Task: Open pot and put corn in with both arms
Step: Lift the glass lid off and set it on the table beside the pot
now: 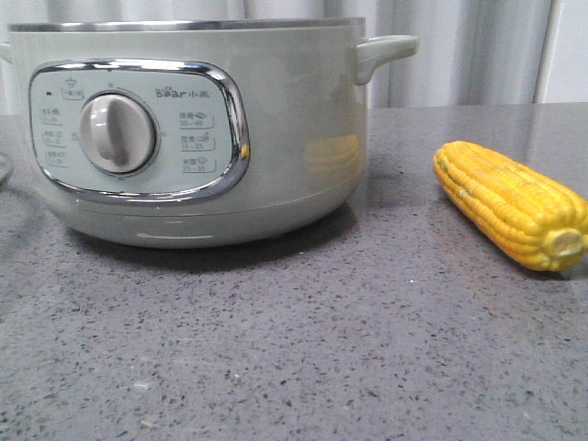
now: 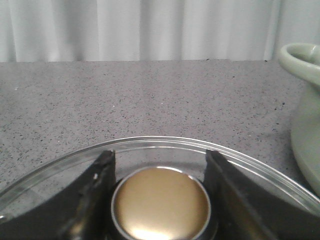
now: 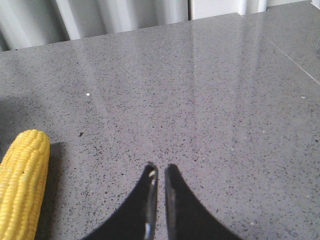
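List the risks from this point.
1. The left end effector grips the glass lid's brass-coloured knob beside the sage-green electric pot; a slip could knock the lid against it.
2. The right end effector is shut with the yellow corn cob off to its side, so closing there would likely miss.

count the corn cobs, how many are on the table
1. The corn lies on the grey table, right of the pot and apart from it; the right wrist view shows it too. The pot's inside is hidden.
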Motion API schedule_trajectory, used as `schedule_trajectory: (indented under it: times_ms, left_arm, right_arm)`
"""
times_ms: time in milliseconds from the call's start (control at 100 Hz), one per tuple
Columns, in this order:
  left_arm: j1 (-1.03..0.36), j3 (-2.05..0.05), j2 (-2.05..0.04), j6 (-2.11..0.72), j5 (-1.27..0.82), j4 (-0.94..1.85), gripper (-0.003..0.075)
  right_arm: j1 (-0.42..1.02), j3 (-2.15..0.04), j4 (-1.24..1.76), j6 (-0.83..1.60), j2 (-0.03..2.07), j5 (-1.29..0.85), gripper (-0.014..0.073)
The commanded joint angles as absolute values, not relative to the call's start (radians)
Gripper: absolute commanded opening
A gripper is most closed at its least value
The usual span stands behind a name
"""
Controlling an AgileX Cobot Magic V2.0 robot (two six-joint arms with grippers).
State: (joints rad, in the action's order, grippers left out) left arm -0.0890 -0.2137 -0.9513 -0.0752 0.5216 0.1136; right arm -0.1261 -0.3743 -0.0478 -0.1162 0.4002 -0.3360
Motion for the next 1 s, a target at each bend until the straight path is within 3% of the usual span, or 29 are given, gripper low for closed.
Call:
schedule_trajectory:
  times_ms: [0,550,640,810,990]
  left_arm:
    - [-0.094,-0.25,-0.977,-0.075,0.718,0.114,-0.002]
    - [-0.094,-0.25,-1.16,-0.056,0.731,0.109,-0.0011]
    - [-0.094,-0.25,-1.168,-0.018,0.731,0.079,0.0061]
    - [-0.094,-0.25,-1.172,0.034,0.731,0.0,0.0295]
    - [-0.094,-0.25,-1.172,0.034,0.733,0.0,0.0383]
  right_arm:
    - [-0.13,-0.399,-0.051,-0.112,0.417,-0.259,-0.0046]
    - [-0.13,-0.399,-0.051,-0.112,0.417,-0.259,-0.0046]
    - [-0.13,-0.399,-0.051,-0.112,0.417,-0.259,-0.0046]
    - [-0.13,-0.399,-0.051,-0.112,0.417,-0.259,-0.0046]
    - [-0.13,-0.399,-0.051,-0.112,0.417,-0.283,-0.0046]
